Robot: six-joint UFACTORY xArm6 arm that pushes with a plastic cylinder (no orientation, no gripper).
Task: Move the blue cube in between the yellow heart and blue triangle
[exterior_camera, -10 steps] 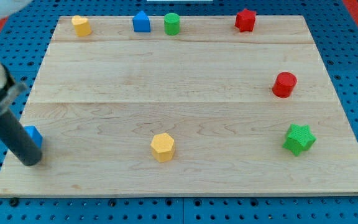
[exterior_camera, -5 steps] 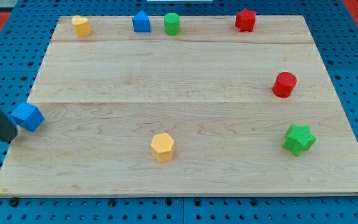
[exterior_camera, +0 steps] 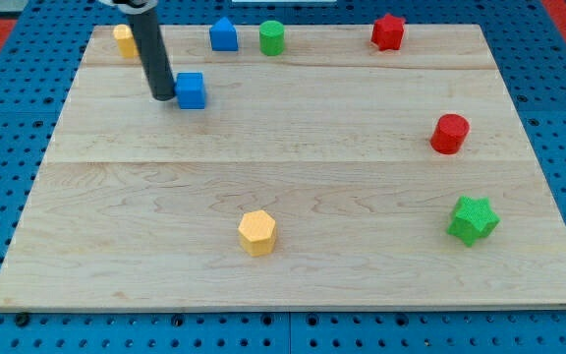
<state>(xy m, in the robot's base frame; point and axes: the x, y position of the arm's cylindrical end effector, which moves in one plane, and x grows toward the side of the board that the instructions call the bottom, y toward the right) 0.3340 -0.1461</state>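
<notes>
Progress is being made quickly: within the last second the blue cube (exterior_camera: 192,89) is being pushed from the left edge of the wooden surface (exterior_camera: 293,256) up into the upper left area, and my tip (exterior_camera: 163,96) is now resting just beside its left face, apparently touching it. The cube is now lying below the gap between the yellow heart (exterior_camera: 123,39), partly hidden behind the rod, and the blue triangle (exterior_camera: 224,34), so only a short push toward the view's top is judged to be remaining. No gripper is being carried, so nothing is being grasped; the cube is only being pushed.
</notes>
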